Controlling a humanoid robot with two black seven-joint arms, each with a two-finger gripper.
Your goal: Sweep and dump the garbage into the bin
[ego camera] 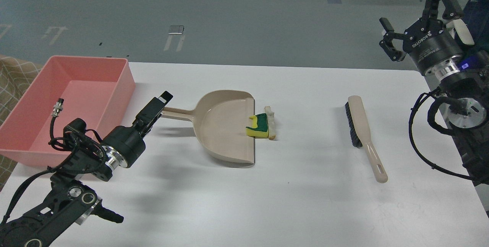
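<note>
1. At the open lip of the dustpan (225, 125), the garbage (261, 126) sits in the middle of the white table (305, 201): one yellow sponge piece with a green top and one whitish slice against its right side.
2. One pink bin (82, 83) stands at the table's left edge, well apart from the garbage.
3. The left gripper (160, 104) is at the dustpan's handle tip; its fingers are seen end-on, so whether it grips cannot be told.
4. The right gripper (414, 18) hangs beyond the table's far right corner, fingers spread, holding nothing.
5. One brush (363, 136) lies right of the garbage, untouched.
</note>
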